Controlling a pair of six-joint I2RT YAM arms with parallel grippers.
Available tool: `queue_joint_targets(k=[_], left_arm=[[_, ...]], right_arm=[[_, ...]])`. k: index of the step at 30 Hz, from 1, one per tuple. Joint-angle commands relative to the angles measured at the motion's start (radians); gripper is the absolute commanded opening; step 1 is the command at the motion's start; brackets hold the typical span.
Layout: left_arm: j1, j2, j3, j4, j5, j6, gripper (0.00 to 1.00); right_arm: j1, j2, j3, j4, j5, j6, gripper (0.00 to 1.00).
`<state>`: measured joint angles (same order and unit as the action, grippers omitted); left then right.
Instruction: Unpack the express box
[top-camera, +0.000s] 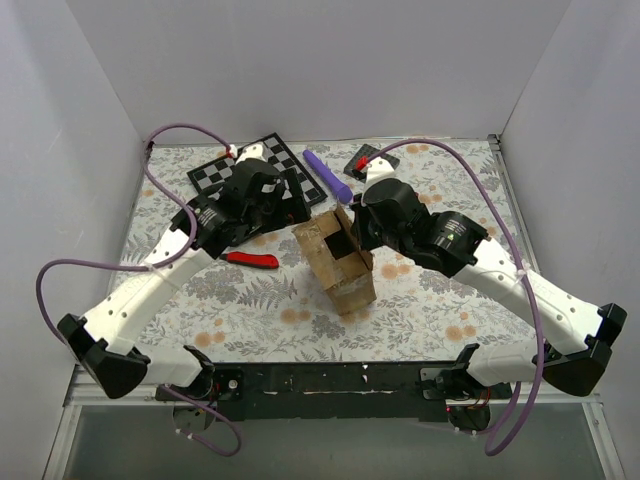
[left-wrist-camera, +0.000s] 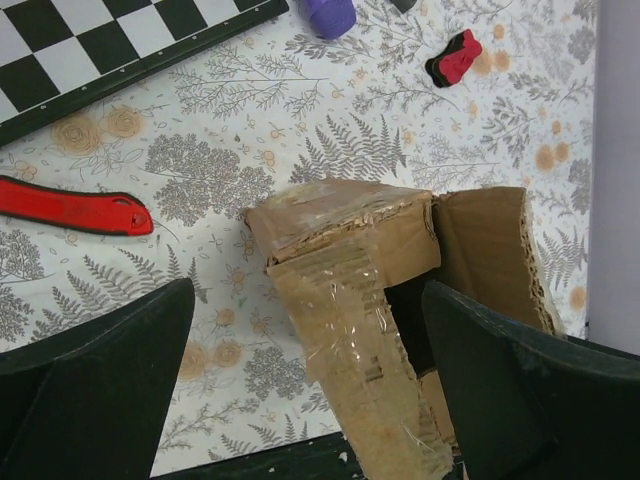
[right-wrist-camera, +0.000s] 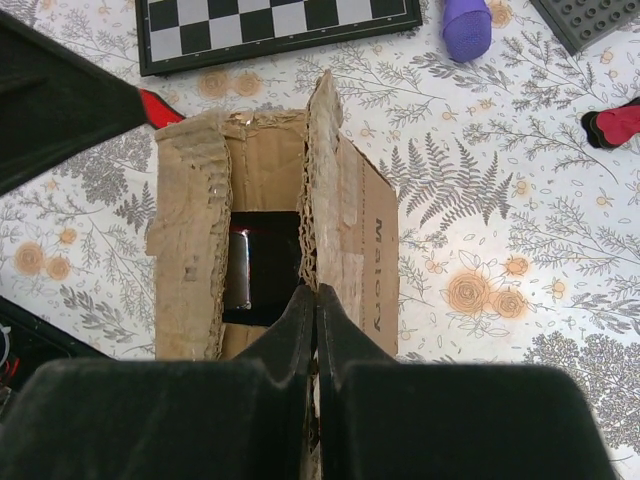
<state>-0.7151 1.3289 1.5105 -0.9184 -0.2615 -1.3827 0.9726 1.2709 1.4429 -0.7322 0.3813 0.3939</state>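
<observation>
The express box (top-camera: 340, 262) stands mid-table with its taped top flaps cut open. My right gripper (right-wrist-camera: 317, 292) is shut on the edge of the upright right flap (right-wrist-camera: 322, 180), holding it raised. Through the opening a dark item with a shiny strip (right-wrist-camera: 262, 262) shows inside the box (right-wrist-camera: 372, 250). My left gripper (left-wrist-camera: 308, 300) is open just left of the box (left-wrist-camera: 345, 270), with its fingers (left-wrist-camera: 110, 380) on either side of the taped left flap and not touching it. In the top view the left gripper (top-camera: 283, 205) sits beside the box's far left corner.
A red-handled knife (top-camera: 252, 259) lies left of the box. A chessboard (top-camera: 255, 165), a purple stick (top-camera: 328, 174) and a small red and black piece (top-camera: 368, 160) lie at the back. A grey studded plate (right-wrist-camera: 590, 20) shows at the far right. White walls enclose the table.
</observation>
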Motion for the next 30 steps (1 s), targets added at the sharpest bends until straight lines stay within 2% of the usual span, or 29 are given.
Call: queue_joint_targets(k=[1, 3, 5, 8, 11, 17, 29, 30], left_arm=[[0.008, -0.143, -0.050, 0.081, -0.046, -0.094, 0.98], [0.008, -0.166, -0.107, 0.144, 0.013, -0.154, 0.98], [0.008, -0.142, -0.128, 0.162, 0.129, -0.174, 0.98], [-0.023, -0.027, -0.051, 0.069, 0.189, -0.191, 0.98], [-0.081, 0.039, 0.000, -0.003, 0.115, -0.187, 0.98], [-0.116, 0.171, 0.146, -0.203, 0.021, -0.208, 0.98], [-0.138, 0.311, 0.293, -0.396, -0.099, -0.165, 0.98], [-0.138, 0.316, 0.300, -0.405, -0.108, -0.162, 0.96]], right_arm=[[-0.005, 0.004, -0.002, 0.059, 0.047, 0.023, 0.01], [-0.006, -0.004, -0.015, 0.071, 0.056, 0.034, 0.01], [-0.008, -0.018, -0.044, 0.091, 0.045, 0.046, 0.01], [-0.008, -0.015, -0.053, 0.106, 0.033, 0.057, 0.01], [-0.008, -0.010, -0.050, 0.102, 0.030, 0.059, 0.01], [-0.008, -0.007, -0.050, 0.103, 0.034, 0.056, 0.01], [-0.008, -0.019, -0.067, 0.112, 0.034, 0.040, 0.01], [-0.008, -0.021, -0.070, 0.114, 0.036, 0.040, 0.01]])
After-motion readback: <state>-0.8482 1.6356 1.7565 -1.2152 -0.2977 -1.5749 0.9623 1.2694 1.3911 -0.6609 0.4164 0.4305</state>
